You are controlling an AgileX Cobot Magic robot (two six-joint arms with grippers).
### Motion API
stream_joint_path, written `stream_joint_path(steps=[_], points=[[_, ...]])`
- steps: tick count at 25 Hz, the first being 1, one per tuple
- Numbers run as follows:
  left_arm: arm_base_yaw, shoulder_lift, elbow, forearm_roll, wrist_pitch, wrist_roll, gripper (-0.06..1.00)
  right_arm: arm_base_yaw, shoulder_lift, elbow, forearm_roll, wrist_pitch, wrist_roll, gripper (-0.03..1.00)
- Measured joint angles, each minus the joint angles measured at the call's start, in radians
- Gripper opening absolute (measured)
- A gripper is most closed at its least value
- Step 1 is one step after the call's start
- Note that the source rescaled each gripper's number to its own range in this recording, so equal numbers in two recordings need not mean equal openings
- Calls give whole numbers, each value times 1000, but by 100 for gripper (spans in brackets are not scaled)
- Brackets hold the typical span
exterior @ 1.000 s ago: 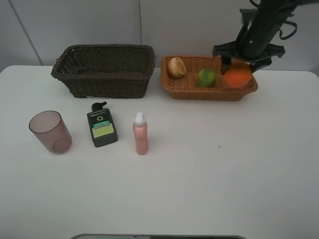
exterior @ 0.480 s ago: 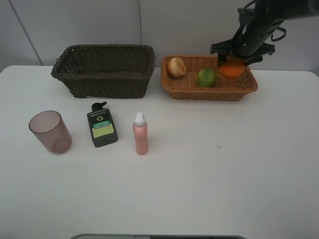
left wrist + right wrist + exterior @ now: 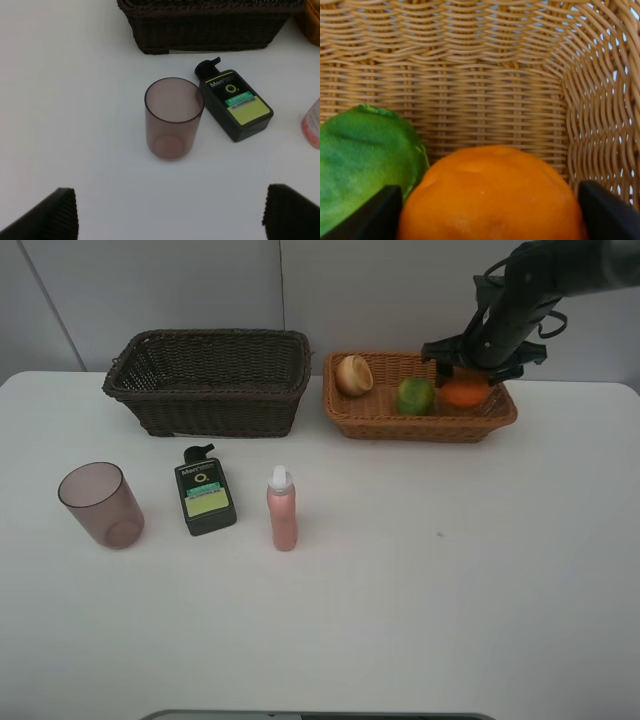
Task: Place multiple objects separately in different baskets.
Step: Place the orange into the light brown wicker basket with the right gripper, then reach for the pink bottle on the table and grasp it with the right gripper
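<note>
My right gripper is down in the light tan basket, shut on the orange. In the right wrist view the orange fills the gap between both fingertips, and the green fruit lies right beside it. The green fruit and the peach-like fruit rest in the same basket. My left gripper hangs open short of the mauve cup, next to the dark-green bottle. The pink bottle stands upright on the table.
The dark brown basket sits at the back left with nothing showing inside. The cup, the flat bottle and the pink bottle form a row in front of it. White table stretches across the front and right.
My right gripper has sunk with the orange from above the tan basket's right end down into it, beside the green fruit. Nothing else has moved.
</note>
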Motion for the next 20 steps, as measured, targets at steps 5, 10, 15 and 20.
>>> stream_joint_path(steps=[5,10,15,20], points=[[0,0,0,0,0,0,96,0,-17,0,0,10,0,88],[0,0,0,0,0,0,96,9,-78,0,0,60,0,92],[0,0,0,0,0,0,96,92,-147,0,1,171,0,92],[0,0,0,0,0,0,96,205,-194,0,11,280,0,92]])
